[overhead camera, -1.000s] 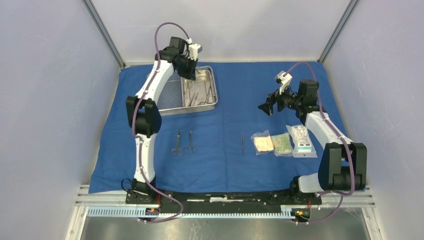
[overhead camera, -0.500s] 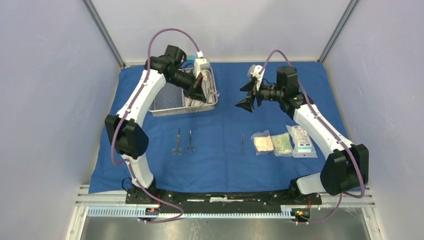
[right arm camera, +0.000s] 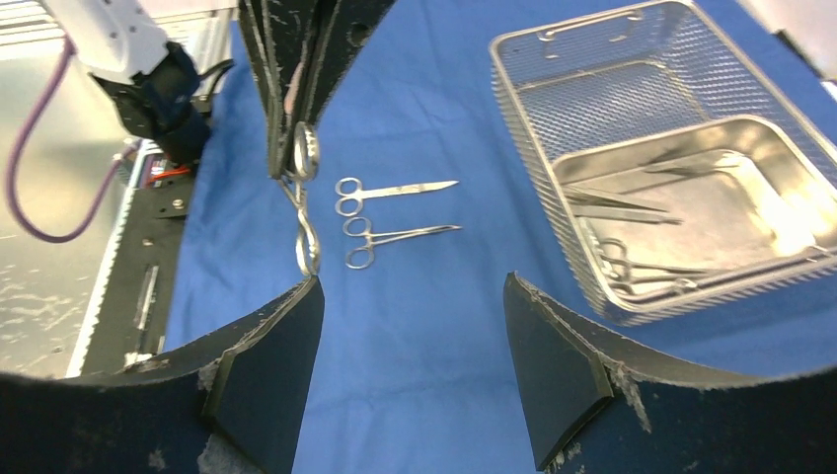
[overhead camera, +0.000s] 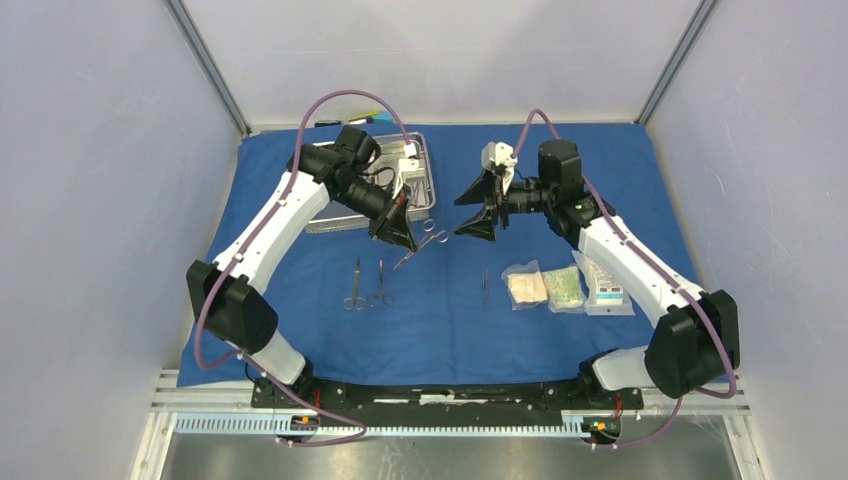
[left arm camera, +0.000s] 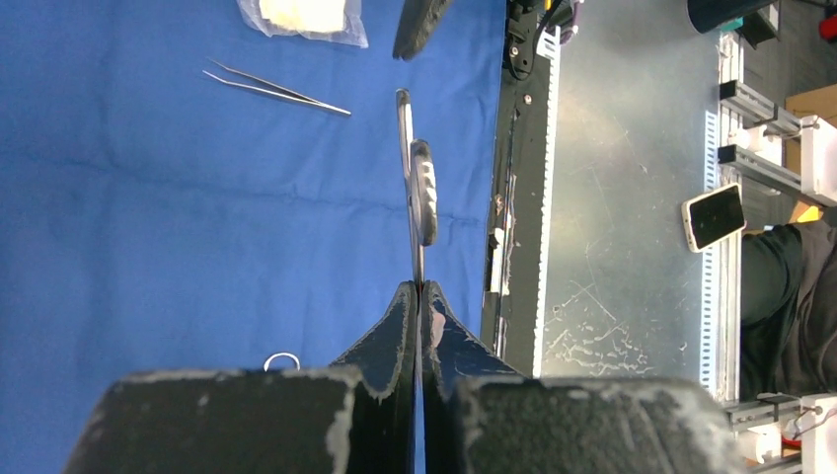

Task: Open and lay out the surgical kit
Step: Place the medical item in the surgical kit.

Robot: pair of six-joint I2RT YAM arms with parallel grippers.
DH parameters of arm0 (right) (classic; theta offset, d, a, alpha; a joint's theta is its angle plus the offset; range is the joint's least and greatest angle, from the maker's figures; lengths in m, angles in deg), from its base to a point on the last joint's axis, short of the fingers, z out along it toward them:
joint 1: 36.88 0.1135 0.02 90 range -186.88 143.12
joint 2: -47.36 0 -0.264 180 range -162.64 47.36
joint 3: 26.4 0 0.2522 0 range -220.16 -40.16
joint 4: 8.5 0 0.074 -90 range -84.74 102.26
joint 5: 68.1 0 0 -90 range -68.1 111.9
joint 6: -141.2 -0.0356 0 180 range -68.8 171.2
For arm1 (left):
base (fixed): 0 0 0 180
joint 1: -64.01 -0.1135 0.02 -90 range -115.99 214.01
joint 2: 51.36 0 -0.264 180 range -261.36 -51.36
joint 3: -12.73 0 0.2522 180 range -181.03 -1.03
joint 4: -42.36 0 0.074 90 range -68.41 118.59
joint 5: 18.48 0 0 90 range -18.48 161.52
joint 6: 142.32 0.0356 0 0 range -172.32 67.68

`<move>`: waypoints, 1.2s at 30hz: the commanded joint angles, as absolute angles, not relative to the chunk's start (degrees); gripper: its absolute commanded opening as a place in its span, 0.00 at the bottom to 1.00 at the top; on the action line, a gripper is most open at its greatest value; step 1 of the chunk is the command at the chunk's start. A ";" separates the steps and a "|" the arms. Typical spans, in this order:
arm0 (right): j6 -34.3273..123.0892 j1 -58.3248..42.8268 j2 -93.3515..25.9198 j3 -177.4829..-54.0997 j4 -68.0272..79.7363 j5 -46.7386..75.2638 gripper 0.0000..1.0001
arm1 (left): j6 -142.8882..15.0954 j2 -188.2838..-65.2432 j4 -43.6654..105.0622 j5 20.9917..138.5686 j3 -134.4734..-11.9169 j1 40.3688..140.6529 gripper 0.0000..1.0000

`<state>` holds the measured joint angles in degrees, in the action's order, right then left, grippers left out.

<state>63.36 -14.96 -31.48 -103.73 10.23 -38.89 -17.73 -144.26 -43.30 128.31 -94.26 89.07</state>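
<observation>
The left gripper [left arm camera: 419, 296] is pressed together on a slim ring-handled instrument [left arm camera: 422, 188], with most of its length jutting past the fingertips. The left wrist sees it edge-on and the overhead view shows it small, so I cannot tell whether it is scissors or a clamp. It is held in the air above the blue cloth [overhead camera: 450, 335], near the middle. The right gripper [right arm camera: 410, 370] faces it from close by with its jaws standing apart and nothing between them. The instrument sits toward one side of that opening rather than between the fingers.

That is the change. A second ago the left gripper was down over the steel pan [right arm camera: 760, 197] inside the wire-mesh tray [right arm camera: 612, 94] at the back left of the cloth. The right arm was drawn back above the three packets [overhead camera: 563, 287]. Now the left arm has carried one instrument out of the pan toward the centre, and the right arm has swung in to meet it. I judge that a hand-over or a two-handed steadying is about to begin, not a direct set-down.

A row is already laid out on the near half of the cloth. Two laid instruments [overhead camera: 356, 285] lie side by side at the left, the tweezers [overhead camera: 485, 285] lie further right, and the packets come just beyond them. More instruments lie in the pan, so the laying out looks roughly half done, and the held piece presumably belongs in the gap between the pair and the tweezers.
</observation>
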 commanded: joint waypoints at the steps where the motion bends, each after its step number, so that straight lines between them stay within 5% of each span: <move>1: 58.99 -12.48 -29.94 -101.79 5.70 -43.20 0.74 | -16.51 -140.88 -38.55 128.98 -91.68 90.36 0.02; 36: 58.51 -8.84 -32.31 -95.91 1.33 -45.10 0.42 | -13.73 -141.25 -35.17 126.71 -89.62 92.16 0.02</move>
